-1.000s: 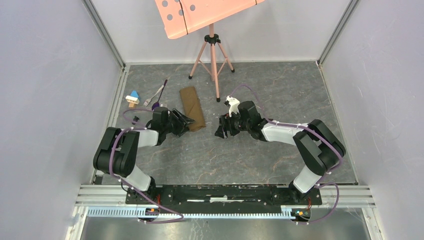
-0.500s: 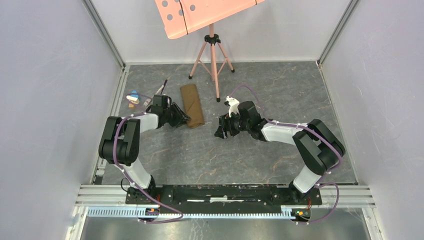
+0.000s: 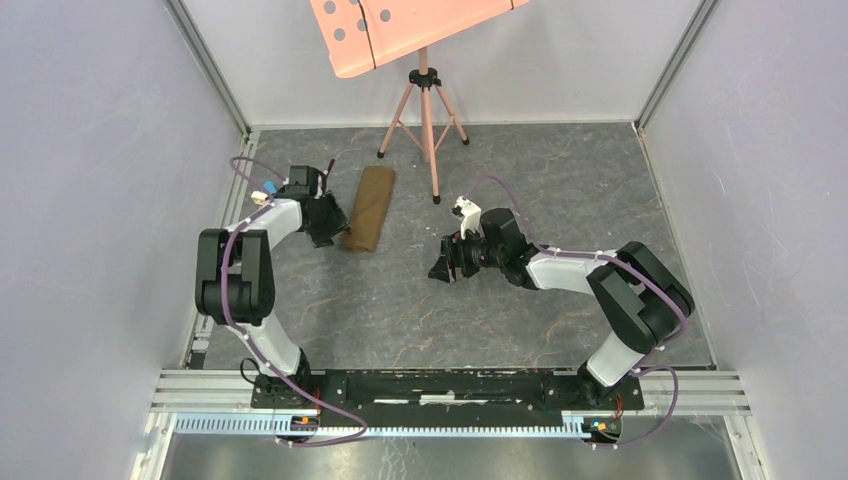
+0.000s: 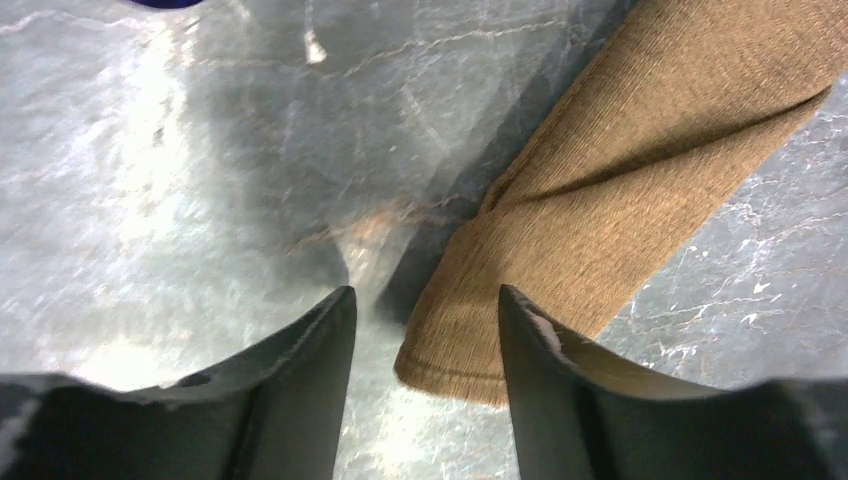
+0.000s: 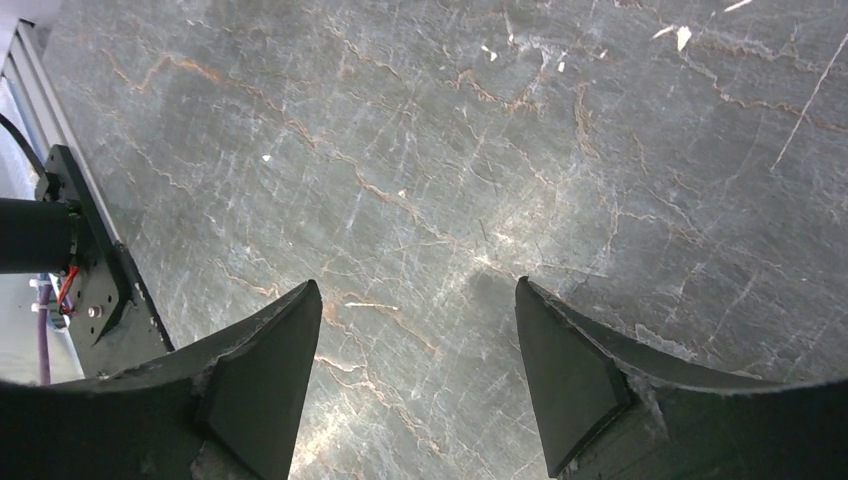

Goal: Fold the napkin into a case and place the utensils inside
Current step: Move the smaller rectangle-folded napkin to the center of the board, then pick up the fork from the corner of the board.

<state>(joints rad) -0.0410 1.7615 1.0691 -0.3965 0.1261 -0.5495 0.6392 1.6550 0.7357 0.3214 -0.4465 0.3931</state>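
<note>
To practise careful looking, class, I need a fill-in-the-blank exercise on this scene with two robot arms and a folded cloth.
1. The left gripper and the right gripper both have their jaws ___.
2. Of the two, the ___ one is next to the folded napkin.
3. The tripod stand at the far side is ___ in colour.
Missing words: open; left; pink.
</note>
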